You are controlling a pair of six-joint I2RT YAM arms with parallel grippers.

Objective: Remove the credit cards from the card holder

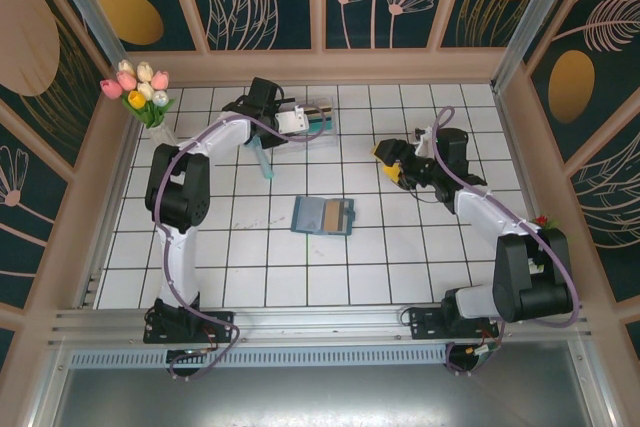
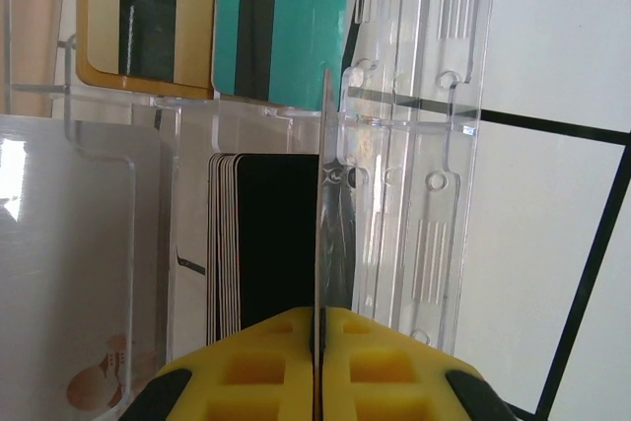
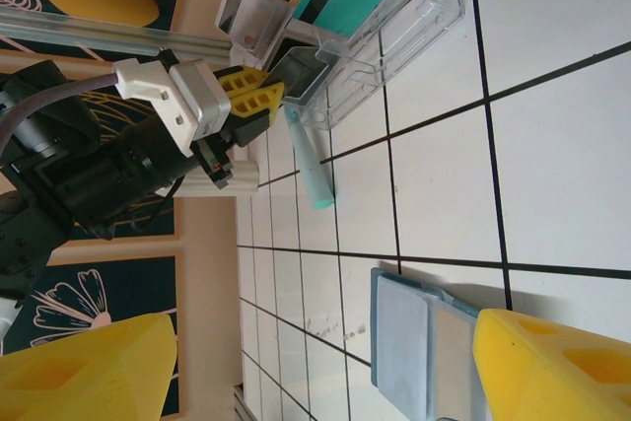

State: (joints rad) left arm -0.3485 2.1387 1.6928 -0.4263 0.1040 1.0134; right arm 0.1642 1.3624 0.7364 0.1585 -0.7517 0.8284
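Left wrist: left hand [image 2: 317, 330] pinches credit card [image 2: 329, 234] edge-on

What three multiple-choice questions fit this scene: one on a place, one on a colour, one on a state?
1. Where is the wallet? A in the box; B on the tiles; C on a shelf.
2. Which card colour shows in the box? A red; B purple; C teal.
3. How are the right gripper's jaws? A open; B shut on a card; C shut on the wallet.
B: it lies open on them, mid-floor. C: a teal card stands in there. A: a wide gap parts them.
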